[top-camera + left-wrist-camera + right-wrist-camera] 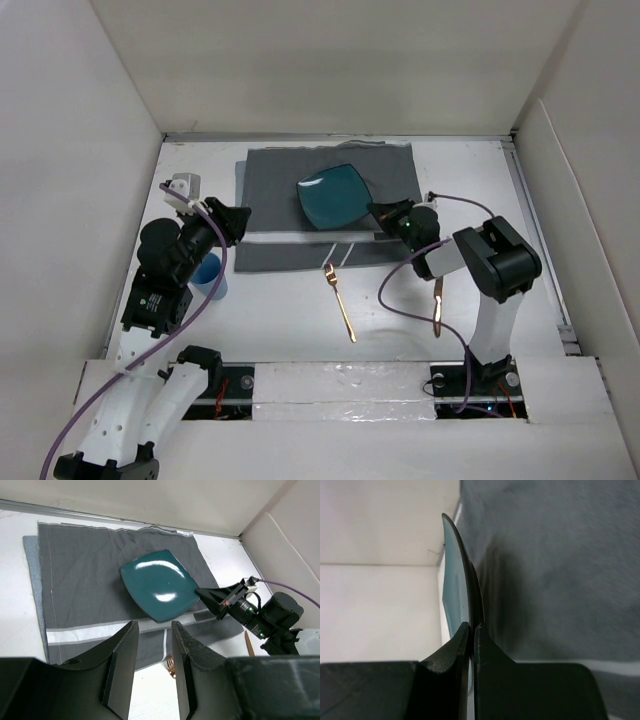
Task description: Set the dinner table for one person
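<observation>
On the white table (280, 320), which fills the whole work area, a grey mat (280, 190) with white stripes lies at the far centre. A teal square plate (333, 195) sits over the mat's middle, its glossy face catching glare. The right gripper (385, 215) is clamped on the plate's near-right corner, jaws closed tight on the rim; can't tell if the plate is lifted off the mat. The left gripper (154, 630) is up above the mat's near-left edge, jaws a small gap apart, holding nothing. A copper fork (340, 300) lies on bare table near the mat, a second copper utensil (438, 305) to its right. A blue cup (208, 275) stands at left, half under the left arm; contents can't tell.
</observation>
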`<control>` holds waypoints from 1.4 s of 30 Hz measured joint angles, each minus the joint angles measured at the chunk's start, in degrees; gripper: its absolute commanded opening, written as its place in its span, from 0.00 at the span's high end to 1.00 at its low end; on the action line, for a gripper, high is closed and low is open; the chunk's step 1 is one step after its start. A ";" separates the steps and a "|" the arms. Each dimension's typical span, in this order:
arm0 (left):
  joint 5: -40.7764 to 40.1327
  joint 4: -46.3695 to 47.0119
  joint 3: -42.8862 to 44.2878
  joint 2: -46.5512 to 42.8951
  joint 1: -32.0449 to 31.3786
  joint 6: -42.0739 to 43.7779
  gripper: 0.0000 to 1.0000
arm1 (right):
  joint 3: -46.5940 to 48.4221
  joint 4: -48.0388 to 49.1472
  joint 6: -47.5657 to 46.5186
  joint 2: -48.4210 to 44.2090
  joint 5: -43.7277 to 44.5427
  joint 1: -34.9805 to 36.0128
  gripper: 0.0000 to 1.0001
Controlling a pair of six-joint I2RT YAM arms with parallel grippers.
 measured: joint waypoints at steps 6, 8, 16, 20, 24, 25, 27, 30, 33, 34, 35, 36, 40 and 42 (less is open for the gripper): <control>0.44 0.02 0.00 0.28 0.00 -0.04 0.70 | 3.82 2.67 0.92 2.93 7.34 2.93 1.00; 0.57 0.02 0.00 0.66 0.00 -0.04 0.71 | 4.57 2.99 1.84 4.90 9.86 4.07 1.00; 0.61 0.02 0.00 1.33 -0.02 -0.07 0.71 | 4.79 2.19 3.50 9.60 18.49 7.89 1.00; 0.63 0.02 0.00 1.36 -0.02 -0.07 0.71 | 4.92 2.45 3.50 9.70 20.63 8.79 1.00; 0.63 0.02 0.00 1.46 -0.02 -0.09 0.71 | 4.70 2.78 3.89 10.23 21.44 9.16 0.79; 0.70 0.02 0.00 1.55 0.00 -0.07 0.71 | 4.61 2.86 3.98 10.29 21.53 9.22 0.63; 0.76 0.02 0.00 1.68 0.00 -0.07 0.71 | 3.85 3.93 4.76 10.49 21.79 9.38 0.57; 0.76 0.02 0.00 1.77 0.00 -0.07 0.70 | 1.97 7.72 5.84 10.45 22.10 9.55 0.53; 0.70 0.02 0.00 1.75 -0.02 -0.09 0.70 | -0.63 9.18 6.75 9.84 21.68 9.62 0.48; 0.57 0.02 0.00 1.75 0.00 -0.07 0.70 | -1.62 9.16 7.28 9.20 21.51 9.62 0.47; 0.42 0.02 0.00 1.75 -0.02 -0.07 0.70 | -2.60 9.20 7.74 8.39 21.38 9.64 0.44; 0.26 0.00 0.00 1.75 -0.02 -0.07 0.70 | -3.52 9.33 8.07 7.48 21.24 9.64 0.44; -0.42 -0.02 0.00 1.33 0.00 -0.09 0.70 | -7.06 10.29 8.79 3.50 20.98 9.94 0.48; -0.79 -0.02 0.00 0.96 0.26 -0.15 0.71 | -9.03 10.67 8.87 1.70 21.03 10.58 0.60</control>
